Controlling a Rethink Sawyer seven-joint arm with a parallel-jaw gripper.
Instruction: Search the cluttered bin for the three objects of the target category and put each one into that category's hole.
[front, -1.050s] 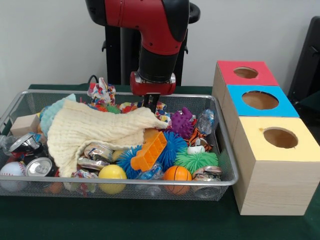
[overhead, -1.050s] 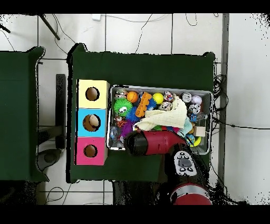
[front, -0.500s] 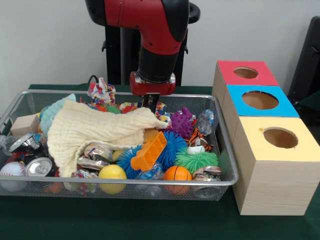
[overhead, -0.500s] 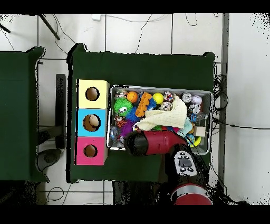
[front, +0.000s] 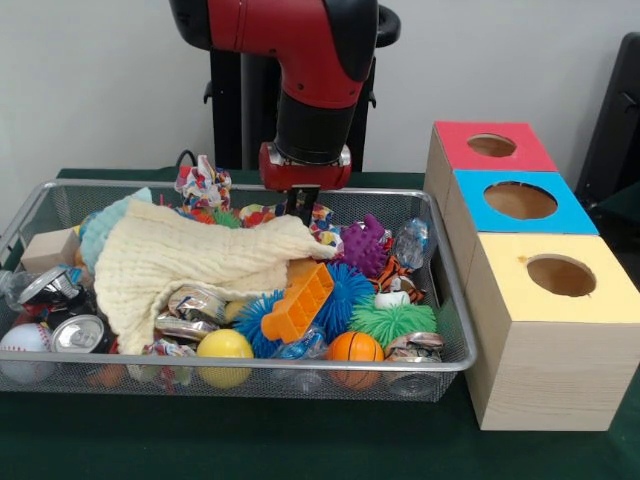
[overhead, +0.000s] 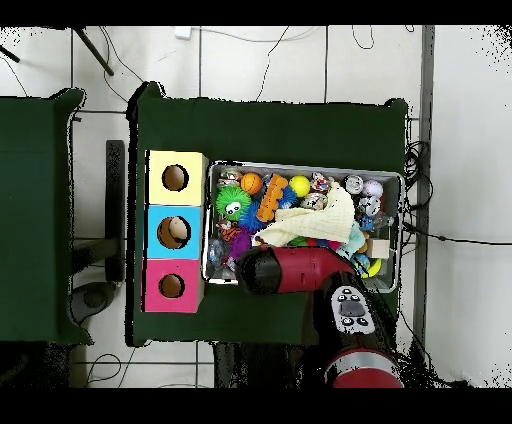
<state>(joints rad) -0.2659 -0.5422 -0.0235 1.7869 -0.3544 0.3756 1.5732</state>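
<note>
A wire mesh bin (front: 440, 365) sits on the green worktop (front: 300, 450), packed to the brim. A cream cloth (front: 190, 262) drapes over the left and middle of the heap, its corner reaching toward a purple spiky toy (front: 365, 243). An orange plastic block (front: 298, 302) leans on a blue spiky ball (front: 345, 288); a green spiky ball (front: 393, 321), small basketball (front: 354, 347) and yellow ball (front: 224, 346) line the front. Crushed cans (front: 60, 310) crowd the left end. Just beside the bin stand three boxes with round holes: yellow (front: 560, 275), blue (front: 520, 201), red (front: 491, 146).
</note>
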